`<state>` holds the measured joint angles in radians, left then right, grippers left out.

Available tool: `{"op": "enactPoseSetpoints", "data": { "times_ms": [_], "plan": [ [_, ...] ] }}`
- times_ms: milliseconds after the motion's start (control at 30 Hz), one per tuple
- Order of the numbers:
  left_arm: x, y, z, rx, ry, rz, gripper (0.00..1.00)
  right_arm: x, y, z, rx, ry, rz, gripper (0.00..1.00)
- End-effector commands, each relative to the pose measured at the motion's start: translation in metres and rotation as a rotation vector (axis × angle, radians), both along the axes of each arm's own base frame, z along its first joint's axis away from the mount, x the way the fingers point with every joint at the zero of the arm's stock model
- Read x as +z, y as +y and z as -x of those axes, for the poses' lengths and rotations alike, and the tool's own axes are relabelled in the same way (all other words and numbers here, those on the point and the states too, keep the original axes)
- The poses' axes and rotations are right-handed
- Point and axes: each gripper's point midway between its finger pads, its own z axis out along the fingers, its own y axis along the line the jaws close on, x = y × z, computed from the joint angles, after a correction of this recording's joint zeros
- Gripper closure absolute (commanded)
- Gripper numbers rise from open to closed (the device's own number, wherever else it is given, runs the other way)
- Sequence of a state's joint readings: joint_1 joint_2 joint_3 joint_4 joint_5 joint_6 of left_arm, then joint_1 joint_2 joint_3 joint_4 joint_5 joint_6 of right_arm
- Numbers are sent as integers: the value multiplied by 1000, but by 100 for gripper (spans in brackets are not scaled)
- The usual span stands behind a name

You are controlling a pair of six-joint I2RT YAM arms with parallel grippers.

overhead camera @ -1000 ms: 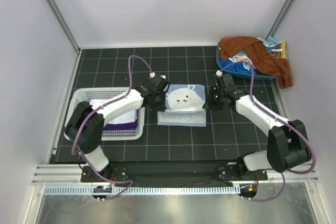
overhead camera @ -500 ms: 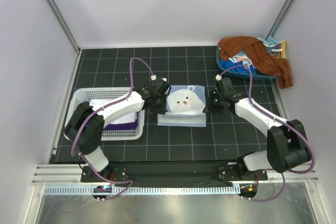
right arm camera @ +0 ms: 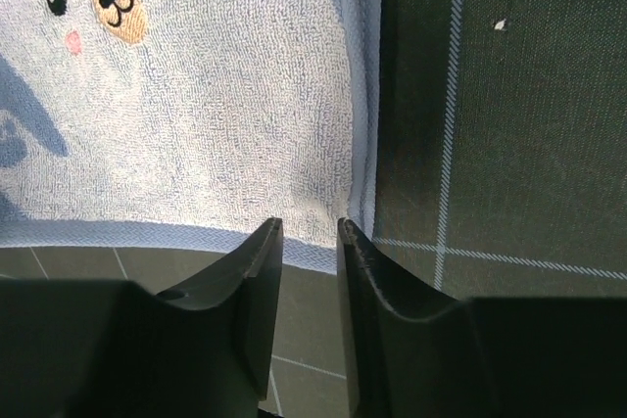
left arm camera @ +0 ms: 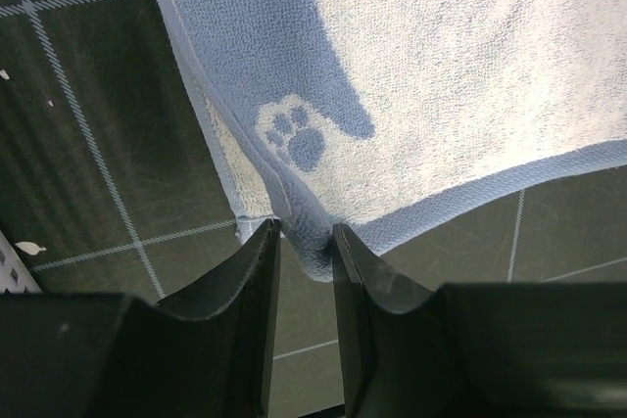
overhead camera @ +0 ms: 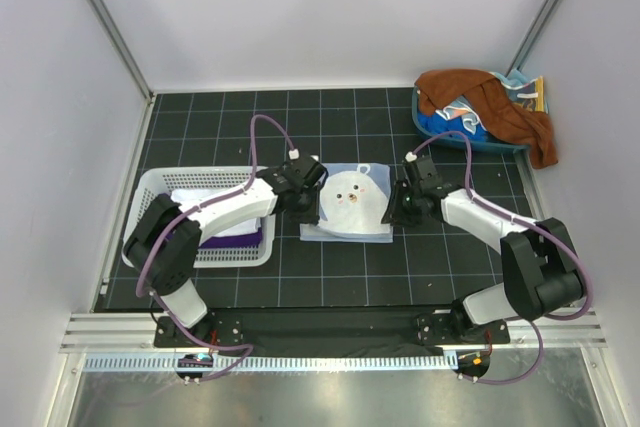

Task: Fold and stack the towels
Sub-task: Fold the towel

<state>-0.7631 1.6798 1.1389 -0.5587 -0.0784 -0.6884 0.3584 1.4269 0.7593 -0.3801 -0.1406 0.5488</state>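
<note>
The folded light blue terry towel with a white bear face lies flat mid-way across the black gridded tabletop, with a paw print and a pink cheek showing. At its 9 o'clock the left end effector, and at 3 o'clock the right end effector, stand narrowly spread over its edges.

Black mat with thin white grid lines covers tabletop. Plain white back wall, left wall and right wall enclose it. Grey metal left post and right post slant up from back corners. Perforated aluminium rail along near edge, brushed steel sheet below. Soft, even light, faint shadows.
</note>
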Motion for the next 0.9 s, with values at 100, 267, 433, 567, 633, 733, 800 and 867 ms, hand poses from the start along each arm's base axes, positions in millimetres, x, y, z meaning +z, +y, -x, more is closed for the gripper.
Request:
{"op": "enactPoseSetpoints", "data": {
  "times_ms": [100,267,433,567,633,733,800,867],
  "plan": [
    [42,2,-3,13,-83,40,69,32,3,-14,2,-105,-12,61],
    [66,9,0,25,-119,56,68,48,-1,-19,-11,-145,2,61],
    [66,0,-8,24,-125,75,69,46,6,-23,-12,-133,-13,61],
    [45,-10,-23,35,-124,54,70,37,16,-27,-24,-132,-37,62],
    [37,-16,-32,37,-130,42,71,26,23,-24,-28,-105,-56,63],
    [10,-19,-34,37,-91,9,73,5,22,-20,-42,-74,-36,64],
    [-5,-18,-33,45,-72,-5,73,-4,18,-17,-53,-67,-18,64],
    [-19,-15,-30,48,-56,-27,74,-16,10,-11,-79,-49,14,65]
  ]
}}
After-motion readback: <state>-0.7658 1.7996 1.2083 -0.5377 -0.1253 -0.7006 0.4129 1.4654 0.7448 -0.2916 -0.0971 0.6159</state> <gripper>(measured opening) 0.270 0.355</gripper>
